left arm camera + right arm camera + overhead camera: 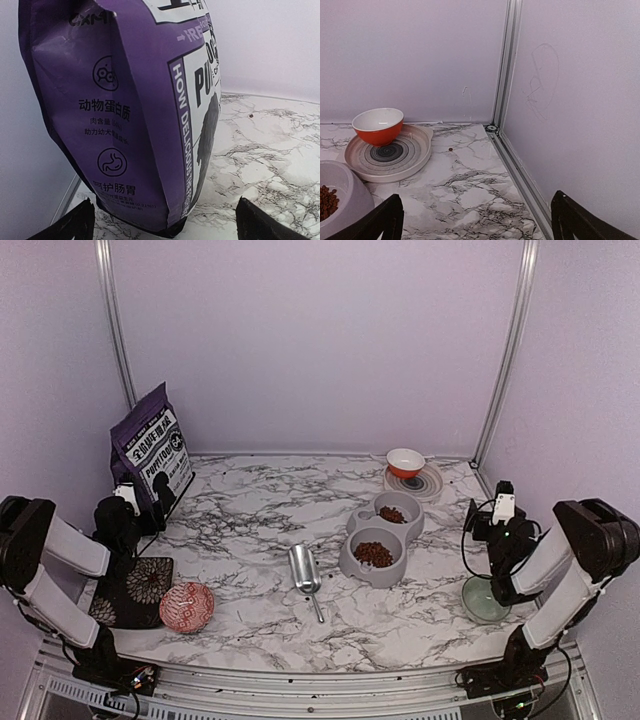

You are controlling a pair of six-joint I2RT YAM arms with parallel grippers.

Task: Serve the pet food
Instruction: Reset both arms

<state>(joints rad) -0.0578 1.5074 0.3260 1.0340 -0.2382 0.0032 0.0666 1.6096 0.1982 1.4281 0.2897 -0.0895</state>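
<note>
Brown kibble pet food (374, 554) lies in both cups of the grey double-bowl feeder (350, 562), right of the table's middle; the far cup (392, 514) holds less. A metal scoop (305, 571) lies empty left of the feeder. The purple puppy food bag (150, 452) stands at the far left. My left gripper (165, 225) is open and empty, close in front of the bag (125, 110). My right gripper (475, 225) is open and empty at the right edge, aimed at the far right corner. Some pet food (326, 201) and the feeder's rim (355, 192) show at its left.
An orange bowl (405, 461) sits on a spiral-patterned plate (432, 483) at the back right. A red patterned bowl (187, 605) and a dark floral plate (135, 590) lie near left. A pale green dish (485, 600) sits near right. One loose pellet (450, 149) lies by the plate.
</note>
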